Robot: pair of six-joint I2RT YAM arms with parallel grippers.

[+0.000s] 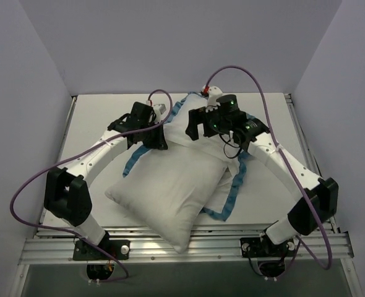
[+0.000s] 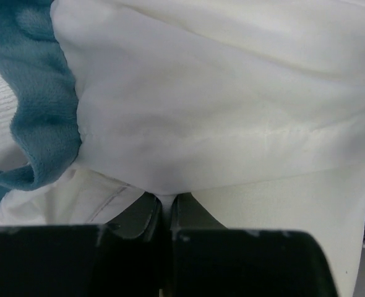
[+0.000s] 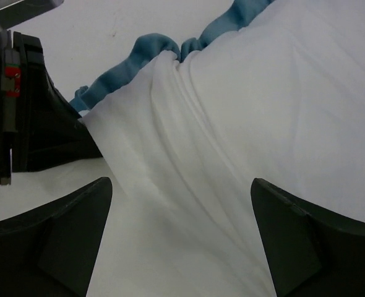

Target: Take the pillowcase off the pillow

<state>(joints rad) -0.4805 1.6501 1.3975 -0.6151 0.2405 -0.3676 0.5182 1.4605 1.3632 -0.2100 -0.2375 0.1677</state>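
Observation:
The plain white pillow (image 1: 164, 192) lies at an angle in the middle of the table, its near corner over the front edge. The pillowcase (image 1: 188, 133) is bunched at the pillow's far end, white inside showing, with its blue ruffle (image 1: 233, 189) running along both sides. My left gripper (image 1: 158, 140) is shut on a fold of the white pillowcase fabric (image 2: 219, 93); the ruffle (image 2: 40, 111) hangs to its left. My right gripper (image 1: 198, 130) is open just above the taut, creased pillowcase fabric (image 3: 232, 124), its fingers (image 3: 65, 229) wide apart and holding nothing.
The white table (image 1: 96, 117) is boxed in by pale walls at the left, back and right. Purple cables (image 1: 244, 71) loop over both arms. A metal rail (image 1: 188, 244) runs along the front edge. The left gripper's black body (image 3: 28, 105) shows in the right wrist view.

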